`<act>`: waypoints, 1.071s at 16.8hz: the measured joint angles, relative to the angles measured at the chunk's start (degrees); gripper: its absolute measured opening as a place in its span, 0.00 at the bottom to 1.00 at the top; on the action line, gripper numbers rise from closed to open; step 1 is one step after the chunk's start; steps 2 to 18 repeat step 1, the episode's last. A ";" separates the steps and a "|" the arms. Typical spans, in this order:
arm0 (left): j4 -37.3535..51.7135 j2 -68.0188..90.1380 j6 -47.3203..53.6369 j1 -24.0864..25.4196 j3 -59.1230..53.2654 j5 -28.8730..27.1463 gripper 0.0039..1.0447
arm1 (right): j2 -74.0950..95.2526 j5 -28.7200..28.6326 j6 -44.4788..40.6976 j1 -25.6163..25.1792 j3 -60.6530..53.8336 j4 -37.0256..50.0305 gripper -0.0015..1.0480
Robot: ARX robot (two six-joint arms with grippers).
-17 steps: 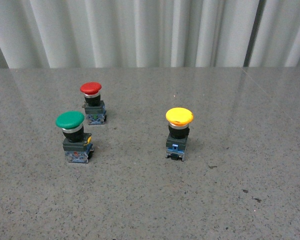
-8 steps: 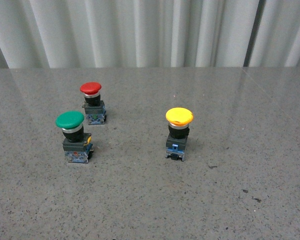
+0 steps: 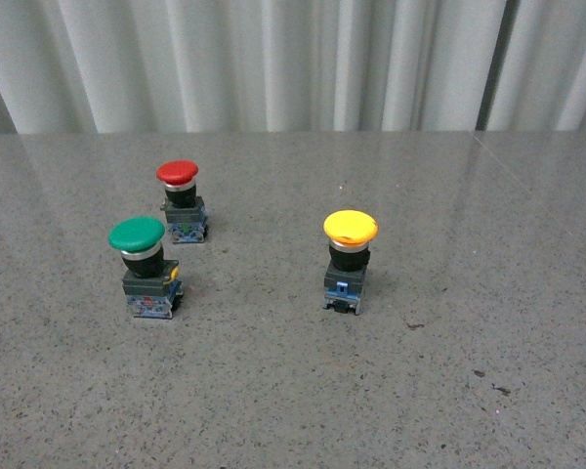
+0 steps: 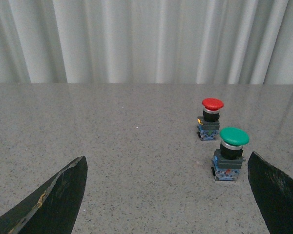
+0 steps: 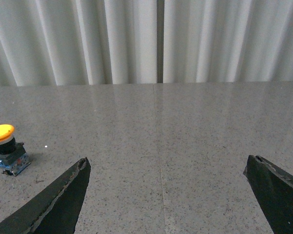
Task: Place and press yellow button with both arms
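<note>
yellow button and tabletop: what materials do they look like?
Yellow button: glossy cap with a soft highlight, likely moulded plastic; the silvery ring under it looks like metal or plated plastic; dark matte base with blue clips, probably plastic. Tabletop: grey and speckled with a faint sheen that mirrors the curtain, so polished stone or a stone-look laminate; cannot tell which.

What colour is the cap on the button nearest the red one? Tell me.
Green, seen best in the front view, just nearer the camera than the red button.

speckled grey stone tabletop (image 3: pixel 273 391) before pleated white curtains (image 3: pixel 273 59)
</note>
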 joint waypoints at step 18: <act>0.00 0.00 0.02 0.00 0.00 0.02 0.94 | 0.00 0.02 0.00 0.00 0.00 0.00 0.94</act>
